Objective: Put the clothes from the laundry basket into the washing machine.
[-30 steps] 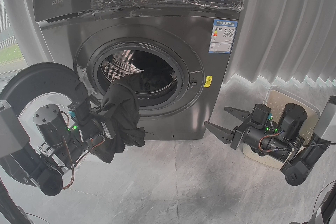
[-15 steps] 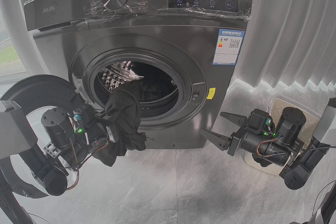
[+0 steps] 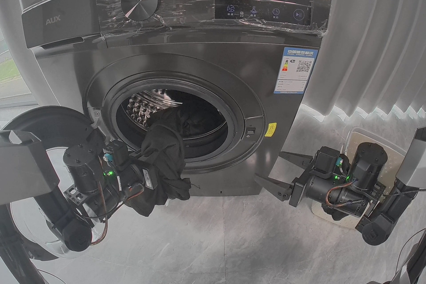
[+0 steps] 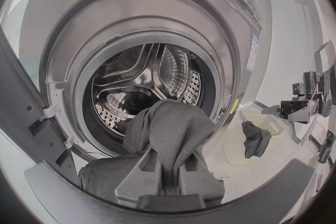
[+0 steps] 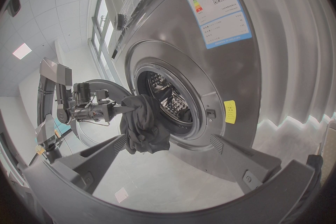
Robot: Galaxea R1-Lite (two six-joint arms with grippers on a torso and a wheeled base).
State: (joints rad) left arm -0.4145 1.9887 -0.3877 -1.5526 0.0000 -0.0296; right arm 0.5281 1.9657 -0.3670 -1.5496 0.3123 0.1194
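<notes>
While the right gripper [image 3: 270,166] holds its fingers [image 3: 273,185] apart, the left gripper [image 4: 170,165] pinches a crumpled black garment [image 3: 165,151].

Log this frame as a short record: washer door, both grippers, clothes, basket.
washer: door swung open to the robot's left
left gripper: shut on black garment, at the drum mouth
black garment: bunched, hanging mostly outside the opening
right gripper: open, empty, low beside the washer
basket: on the floor to the right, second garment in it
task: not yet done
</notes>
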